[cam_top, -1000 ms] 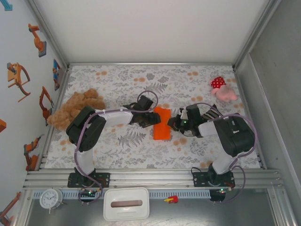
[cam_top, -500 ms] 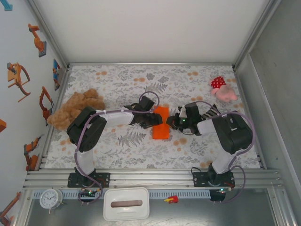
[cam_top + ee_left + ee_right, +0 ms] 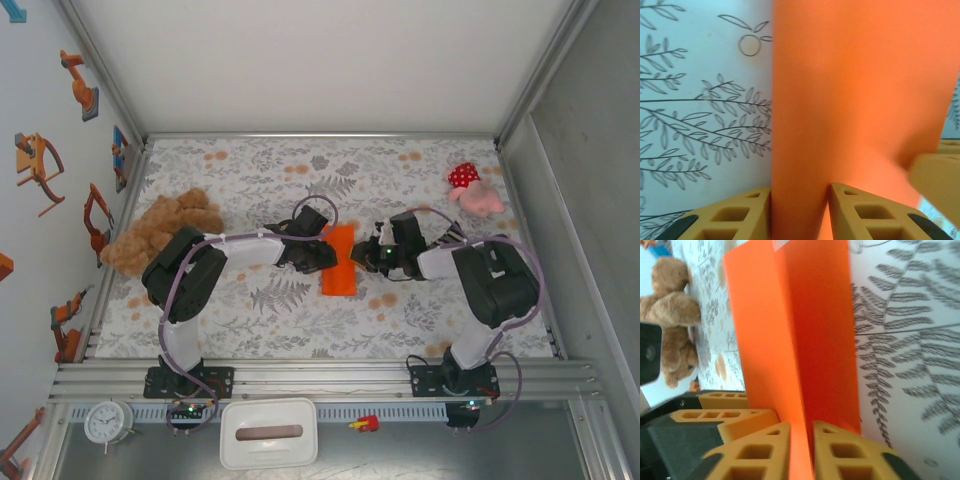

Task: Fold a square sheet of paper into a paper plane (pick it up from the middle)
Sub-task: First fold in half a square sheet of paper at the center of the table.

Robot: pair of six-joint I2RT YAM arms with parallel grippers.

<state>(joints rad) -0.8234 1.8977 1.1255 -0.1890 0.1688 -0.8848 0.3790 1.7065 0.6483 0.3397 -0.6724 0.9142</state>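
Left gripper (image 3: 800,212): fingers apart, thin bright orange folded sheet of paper (image 3: 855,100) fills the gap, cannot tell if gripped | right gripper (image 3: 801,450): fingers slightly apart, opening around the sheet's raised crease | sheet lies mid floral-patterned table (image 3: 300,170), between both grippers

Count, top view:
- square sheet of paper (image 3: 340,262), orange, folded: 1
- robot arms: 2, left arm (image 3: 190,275) and right arm (image 3: 495,285)
- brown teddy bear (image 3: 160,230): 1
- red-and-pink polka-dot plush (image 3: 472,192): 1
- alarm clock (image 3: 107,422): 1
- white box (image 3: 268,433): 1
- small red-and-yellow item (image 3: 365,423): 1
- counter (image 3: 300,170): 1
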